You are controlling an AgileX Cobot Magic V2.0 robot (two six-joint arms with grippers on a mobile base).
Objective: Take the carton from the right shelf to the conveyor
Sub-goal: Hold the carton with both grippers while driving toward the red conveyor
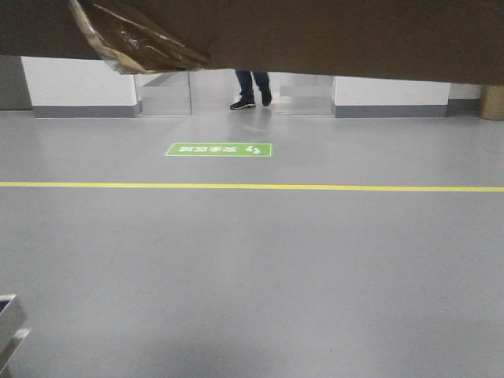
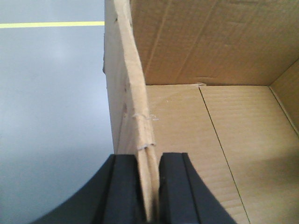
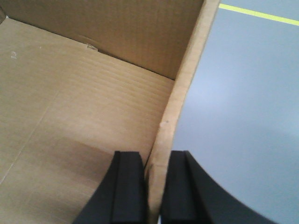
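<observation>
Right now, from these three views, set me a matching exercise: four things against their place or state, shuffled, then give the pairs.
Things:
1. left tool
2. right tool
3. tape strip
4. green floor sign

Places or states:
A. on the floor, beyond the yellow line
B. shut on the right wall of the carton
C. peeling from the carton's bottom edge
D. shut on the carton's left wall

Pairs: 1-D, 2-B, 3-C, 4-A.
</observation>
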